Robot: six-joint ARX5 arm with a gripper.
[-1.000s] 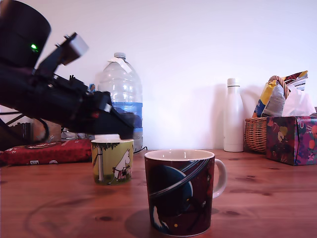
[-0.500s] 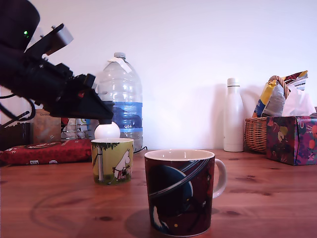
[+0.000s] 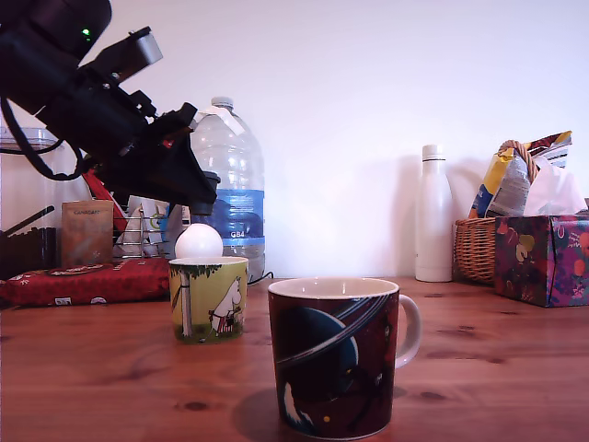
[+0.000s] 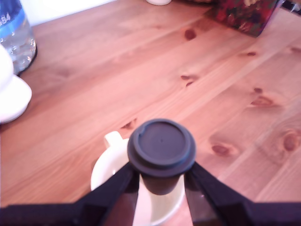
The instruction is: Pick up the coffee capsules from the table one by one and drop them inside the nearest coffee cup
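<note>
Your wrist view gives you what the exterior view shows only in part: the gripper (image 4: pixel 161 181) is clamped on the coffee capsule (image 4: pixel 161 147), one black finger (image 4: pixel 120 186) on each side of its dark tapered body, the wide flat rim facing the camera. Right under the capsule you see the white inside of a mug (image 4: pixel 109 175) with its handle pointing away, standing on the wooden table (image 4: pixel 225 70). Which mug it is you cannot tell from there.

Your exterior view shows the arm (image 3: pixel 101 110) raised at the upper left, with its tip (image 3: pixel 198 193) above the white ball (image 3: pixel 199 241) that stands behind the green cartoon mug (image 3: pixel 209 299). The capsule itself is partly visible from this side. The dark planet mug (image 3: pixel 336 354) stands nearer the table's front edge, to the exterior view's right of the green one and apart from it.

Along the far edge you see a large water bottle (image 3: pixel 227 189) behind the green mug, then a white bottle (image 3: pixel 433 215), a wicker basket (image 3: pixel 476 249) and a patterned tissue box (image 3: pixel 543 258) toward the right corner.
</note>
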